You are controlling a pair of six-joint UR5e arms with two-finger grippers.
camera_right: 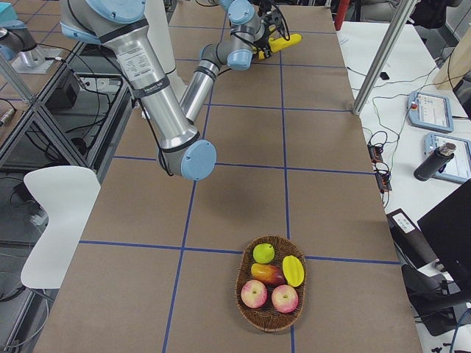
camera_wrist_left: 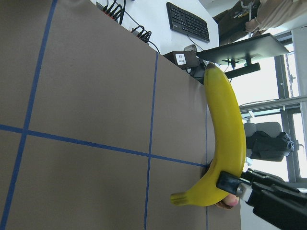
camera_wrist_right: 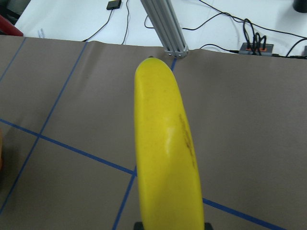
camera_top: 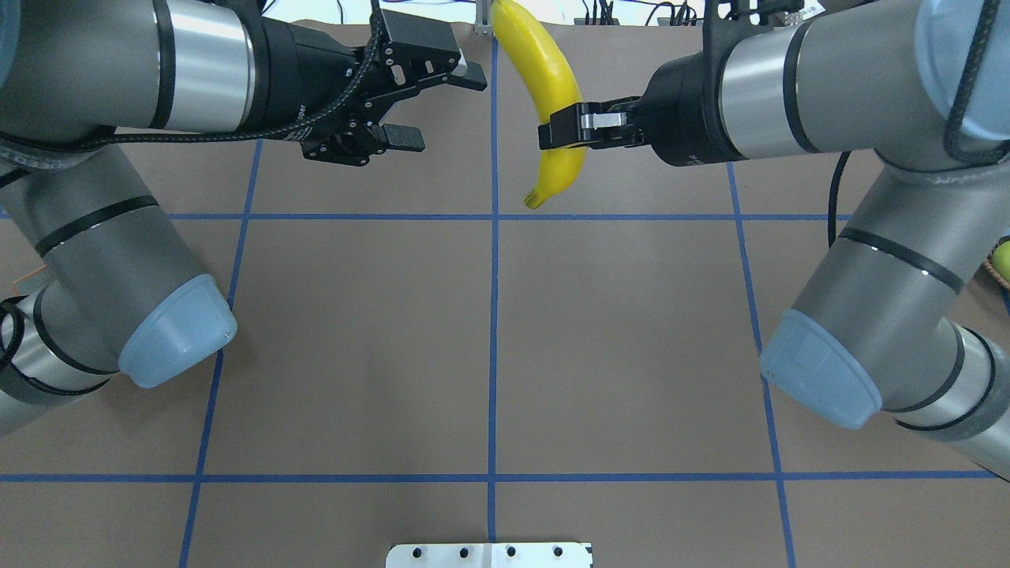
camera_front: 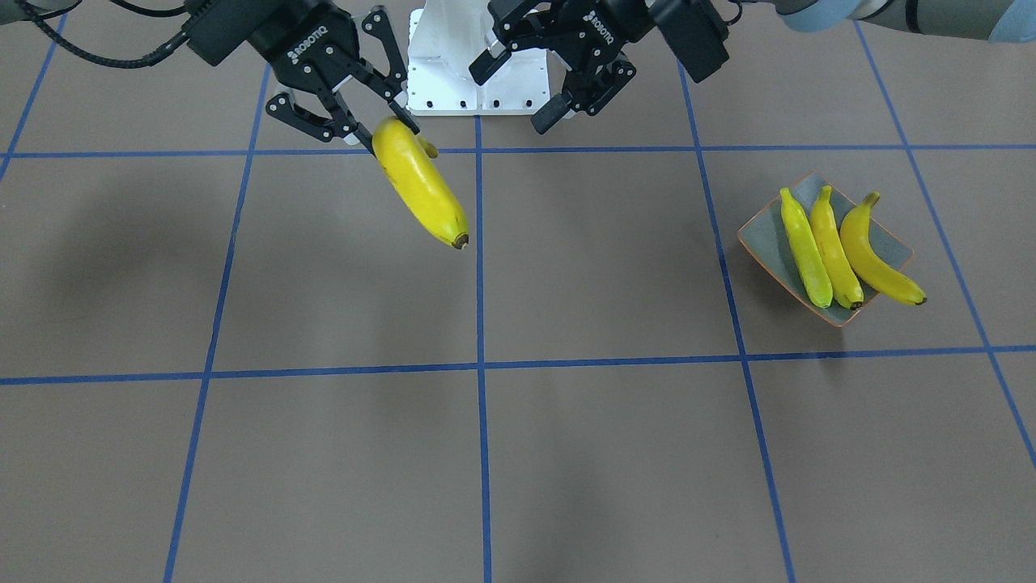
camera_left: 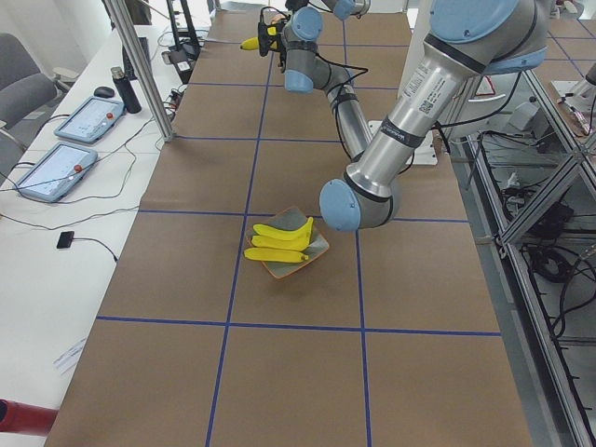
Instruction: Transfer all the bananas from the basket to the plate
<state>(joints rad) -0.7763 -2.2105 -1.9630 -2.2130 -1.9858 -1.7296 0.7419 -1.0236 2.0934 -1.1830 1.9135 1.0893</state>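
We hold the fourth banana (camera_top: pixel 544 71) above the surface (camera_top: pixel 355 355), our right hand (camera_top: pixel 563 130) pinching it near the stem. Our left hand (camera_top: pixel 442 109) hangs spread just beside it. Three bananas (camera_front: pixel 830 247) lie on the plate (camera_front: pixel 759 231). Next, we judge, comes a hand-over: left closes, then right releases.

Yellow bananas (camera_front: pixel 825 247) — dark tips, one greenish, grey-green plate (camera_front: pixel 765 235) with thin orange rim, brown table (camera_front: pixel 324 453) — blue grid lines
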